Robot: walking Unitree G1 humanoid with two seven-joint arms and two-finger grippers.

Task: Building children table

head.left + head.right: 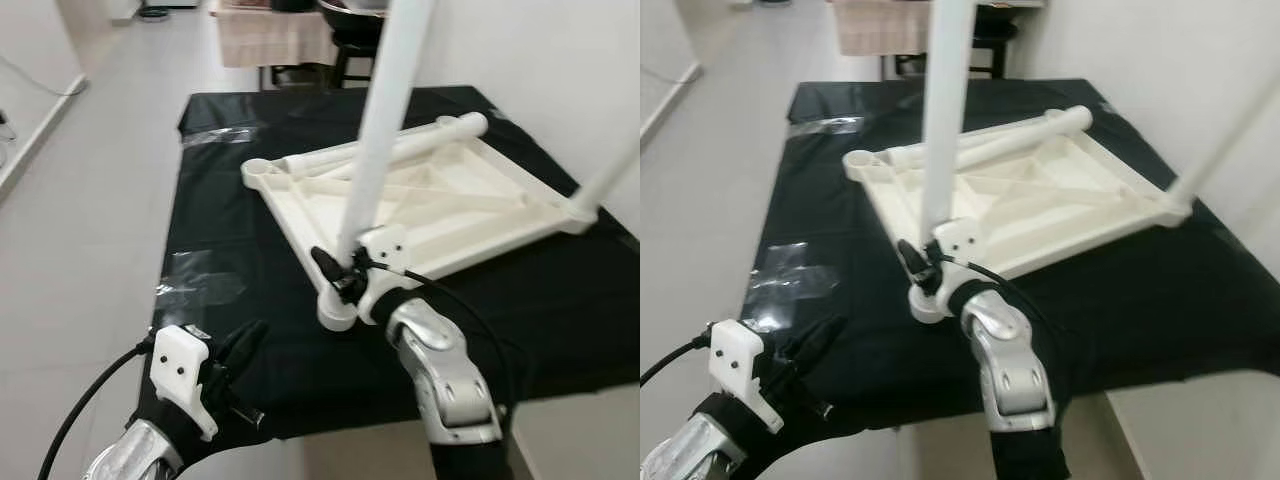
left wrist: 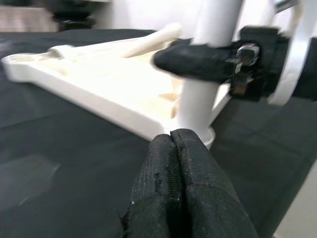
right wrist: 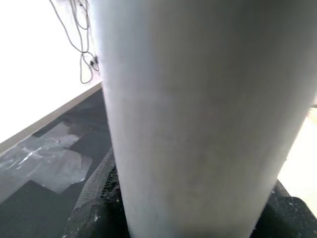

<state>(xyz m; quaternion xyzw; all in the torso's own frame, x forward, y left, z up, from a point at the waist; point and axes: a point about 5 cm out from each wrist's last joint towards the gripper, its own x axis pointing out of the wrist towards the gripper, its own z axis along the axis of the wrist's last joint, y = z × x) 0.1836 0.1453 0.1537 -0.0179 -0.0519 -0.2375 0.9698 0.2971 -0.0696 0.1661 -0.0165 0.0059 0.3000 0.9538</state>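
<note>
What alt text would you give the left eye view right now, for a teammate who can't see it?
The right gripper is clamped on an upright white table leg standing in the near corner socket of an upside-down white tabletop on a black cloth. The left gripper hovers low at the cloth's near edge, fingers together.

- Light is bright and even, daylight-like, with soft shadows only.
- Head views are a little blurred.
- The left wrist view is out of focus beyond the fingers.
</note>
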